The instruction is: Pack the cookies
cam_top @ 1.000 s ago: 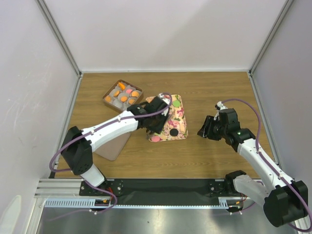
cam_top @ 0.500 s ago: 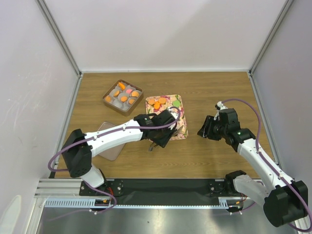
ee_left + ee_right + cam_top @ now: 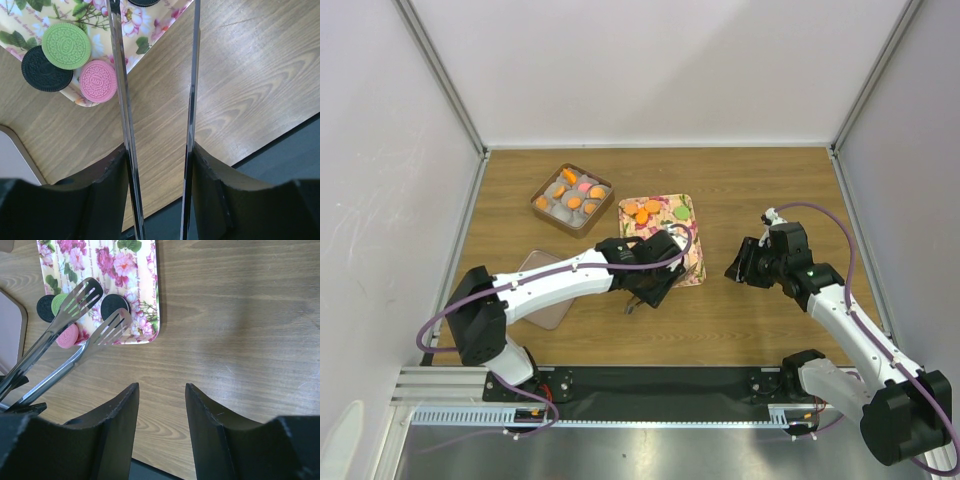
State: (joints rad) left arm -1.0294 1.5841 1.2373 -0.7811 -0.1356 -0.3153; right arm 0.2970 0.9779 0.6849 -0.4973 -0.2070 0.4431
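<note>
Left claw (image 3: 642, 290) and tongs (image 3: 50, 335) have drawn back along the tray (image 3: 686, 228) to its near corner, uncovering orange cookies (image 3: 642, 212)

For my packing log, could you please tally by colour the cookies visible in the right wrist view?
Black cookies: 3, one partly under the tongs
Green cookies: 1
Pink cookies: 1
Total: 5

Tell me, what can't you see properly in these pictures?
- Top view: the left gripper covers the tray's near end, so whatever lies there is hidden.
- Left wrist view: the tongs run off the top edge, so their tips are cut off. A black cookie is cut off there too.
- Right wrist view: the tongs hide part of the green cookie.
- Top view: the cookies in the box are too small to count.
</note>
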